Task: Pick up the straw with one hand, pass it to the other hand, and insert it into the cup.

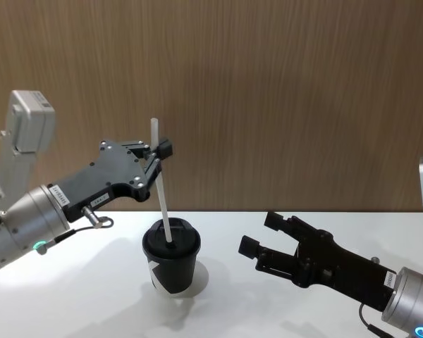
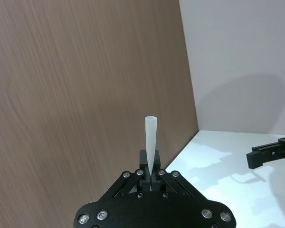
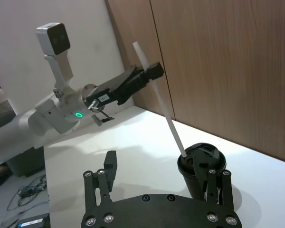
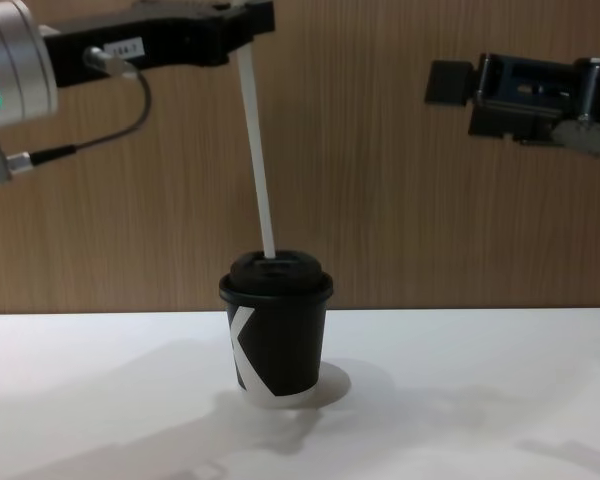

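Left gripper (image 1: pixel 158 151): clenched on the straw (image 1: pixel 162 197), pinching it a little below its top end. The arm reaches in from 8 o'clock in the head view, wrist low and fingers raised toward 2 o'clock, well above the cup (image 1: pixel 170 264). In the left wrist view the straw's (image 2: pixel 150 133) open end stands up from between the closed fingers (image 2: pixel 143 167).

Straw: nearly upright, its top tipped slightly toward 11 o'clock. Its lower end sits in the opening of the lid (image 1: pixel 171 238). The chest view shows the same: the straw (image 4: pixel 258 150) runs from my left gripper (image 4: pixel 248 20) down into the cup (image 4: pixel 275 340).

Cup: upright on the white table (image 1: pixel 92 303).

Right gripper (image 1: pixel 261 234): released, jaws spread, holding nothing. It hovers above the table at 3 o'clock of the cup, fingers pointing toward 10 o'clock, apart from cup and straw.
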